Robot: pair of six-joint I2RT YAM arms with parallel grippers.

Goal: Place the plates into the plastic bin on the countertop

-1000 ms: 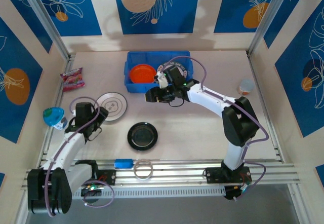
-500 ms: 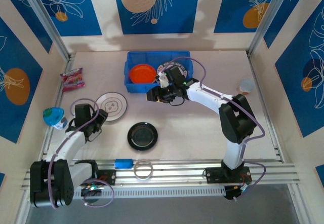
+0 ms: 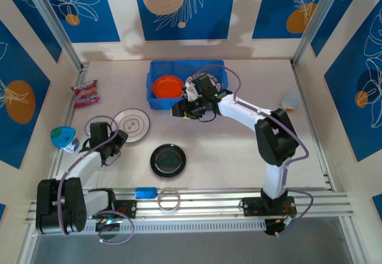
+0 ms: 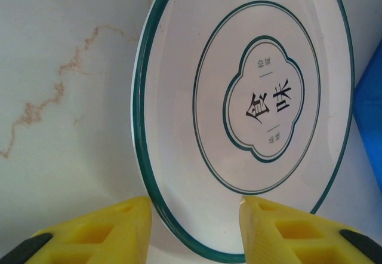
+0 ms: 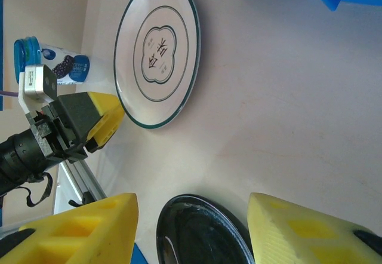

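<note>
The white plate (image 4: pixel 262 106) bears two large black characters, 食味, inside a green lobed outline at its middle; the smaller characters above and below them cannot be read. It lies flat on the bench (image 3: pixel 239 150) at 9 o'clock, outside the blue bin (image 3: pixel 179 64) at 12 o'clock, where an orange plate (image 3: pixel 168 86) sits. The left fingers (image 4: pixel 107 228) stand partly apart astride its green rim — whether they touch it cannot be told. The right fingers (image 5: pixel 77 234) hang moderately parted and hold nothing; a black plate (image 5: pixel 203 231) lies at 7 o'clock.
</note>
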